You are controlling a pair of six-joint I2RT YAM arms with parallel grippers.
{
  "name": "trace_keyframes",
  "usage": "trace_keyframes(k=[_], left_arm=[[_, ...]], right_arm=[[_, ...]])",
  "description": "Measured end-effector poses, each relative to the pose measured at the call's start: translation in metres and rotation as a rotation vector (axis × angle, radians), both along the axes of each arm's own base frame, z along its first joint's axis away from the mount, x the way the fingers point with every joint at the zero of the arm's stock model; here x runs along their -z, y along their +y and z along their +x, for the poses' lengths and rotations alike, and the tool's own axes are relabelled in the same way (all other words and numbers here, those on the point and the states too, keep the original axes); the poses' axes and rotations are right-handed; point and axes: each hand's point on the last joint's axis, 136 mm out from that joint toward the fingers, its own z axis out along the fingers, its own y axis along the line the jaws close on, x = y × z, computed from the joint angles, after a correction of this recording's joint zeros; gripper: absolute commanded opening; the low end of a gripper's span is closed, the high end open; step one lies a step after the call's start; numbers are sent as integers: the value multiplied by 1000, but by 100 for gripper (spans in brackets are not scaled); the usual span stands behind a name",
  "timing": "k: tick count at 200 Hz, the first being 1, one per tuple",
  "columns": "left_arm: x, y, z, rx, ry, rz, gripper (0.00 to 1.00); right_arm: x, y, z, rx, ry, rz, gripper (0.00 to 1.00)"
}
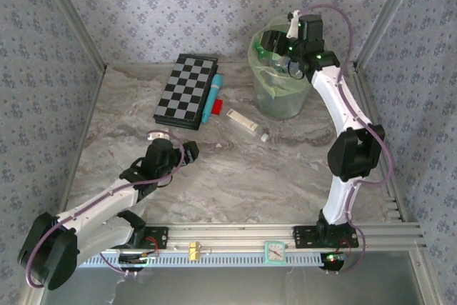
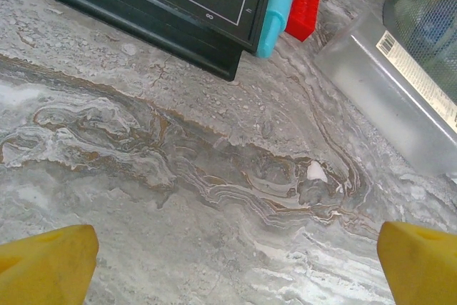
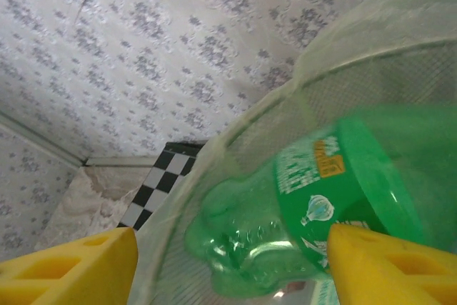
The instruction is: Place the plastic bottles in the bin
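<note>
A green plastic bottle (image 3: 314, 198) hangs blurred between my right gripper's (image 3: 232, 269) yellow fingers, inside the rim of the pale-green bin (image 3: 235, 141). The right finger touches its label; the left finger looks clear of it, but the jaws are part shut on the bottle. From above, that gripper (image 1: 275, 51) is over the bin (image 1: 278, 105) at the back right. A clear plastic bottle (image 1: 243, 121) with a barcode label lies on the table left of the bin. My left gripper (image 1: 191, 151) hovers wide open over bare marble (image 2: 239, 262), with the clear bottle (image 2: 389, 98) ahead to its right.
A folded checkerboard (image 1: 187, 91) lies at the back, with a cyan tube (image 1: 212, 98) and a red block (image 1: 217, 107) along its right side. A small cap-like piece (image 1: 265, 136) sits near the clear bottle. Wallpapered walls enclose the table on three sides.
</note>
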Motion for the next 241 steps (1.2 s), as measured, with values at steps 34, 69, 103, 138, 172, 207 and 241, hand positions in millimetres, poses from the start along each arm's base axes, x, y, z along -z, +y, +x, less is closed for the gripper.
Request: trace_keyframes(k=[34,69,103,138,172,207,241], left_arm=[[-4,0,0,0,-11,-8,100],[-3,0,0,0,-9,-6,100],[-3,0,0,0,-9,-5,100],[0,7,-1,-24,-1,22,100],[-4,24,2,-83,-10,33,100],[-8,50,10,-172,-17,32,100],[-16,67,19,-229,-27,17,100]], right_arm=[[12,-10,16,23,21,3,73],[6,-10,18,24,17,7,74],[3,-11,15,24,19,2,75],[-9,-16,-21,12,14,-21,80],[-45,-8,-85,-44,-66,-65,88],[-49,17,-159,-157,-108,-106,88],[13,42,-204,-255,-4,-159,88]])
